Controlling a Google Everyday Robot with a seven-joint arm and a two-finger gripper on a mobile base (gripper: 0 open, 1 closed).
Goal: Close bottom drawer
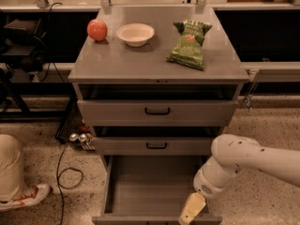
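The bottom drawer (150,186) of the grey cabinet is pulled far out; its empty grey inside shows and its front edge lies at the picture's bottom. The middle drawer (156,146) and the top drawer (157,111) stand slightly out, each with a small black handle. My white arm (243,161) comes in from the right. My gripper (190,210) with its cream-coloured tip hangs down at the right front corner of the bottom drawer, close to its front panel.
On the cabinet top (140,64) lie a red apple (97,30), a white bowl (135,34) and a green chip bag (190,45). A person's leg and shoe (21,191) are at the left. Cables (63,172) and cans (78,138) lie on the floor.
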